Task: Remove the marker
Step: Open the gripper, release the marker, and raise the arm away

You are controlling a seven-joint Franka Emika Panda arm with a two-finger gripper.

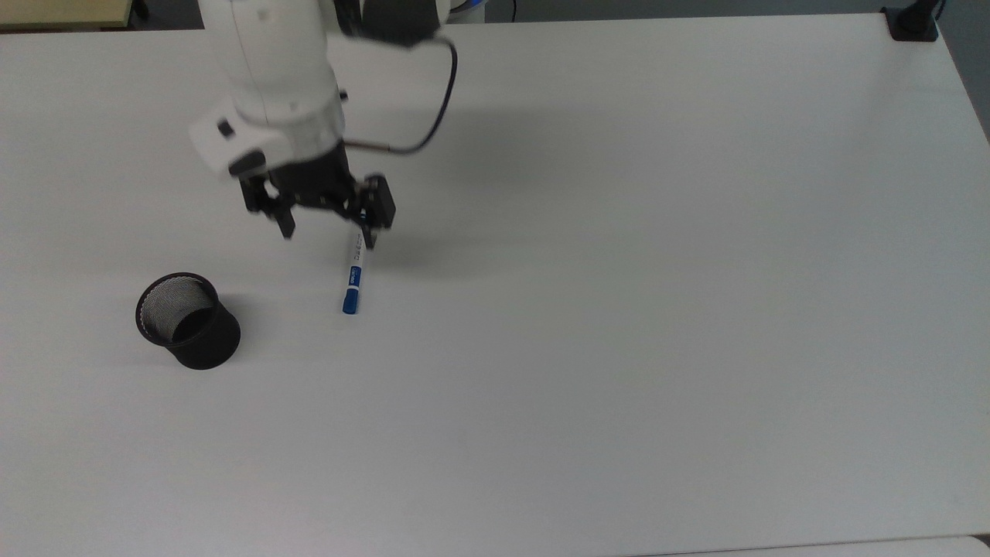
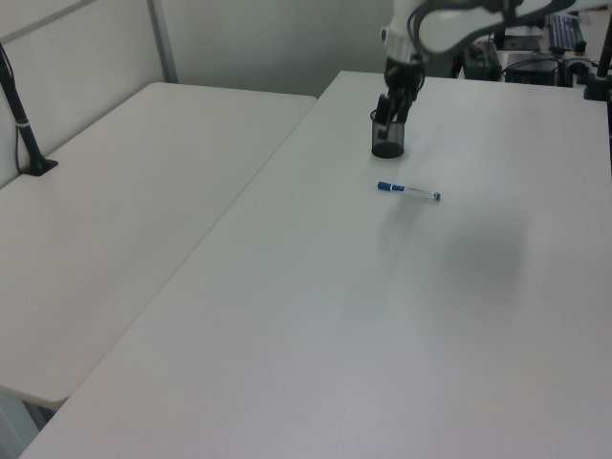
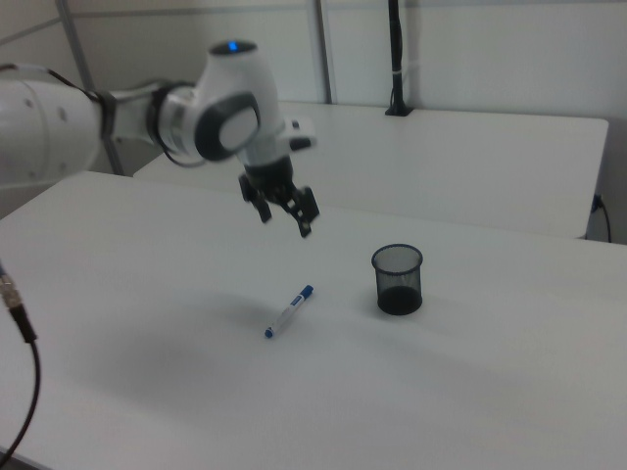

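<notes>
Jaws spread and empty, my black two-finger gripper hangs above the white table. The slim white blue-capped marker lies flat there, near the upright black mesh cup.

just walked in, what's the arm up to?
The Panda's end effector hangs open above the table, holding nothing. The marker lies flat on the table, out of the black mesh cup, which stands upright and apart from it, toward the top view's left. From how things lie, the marker's removal looks done.
</notes>
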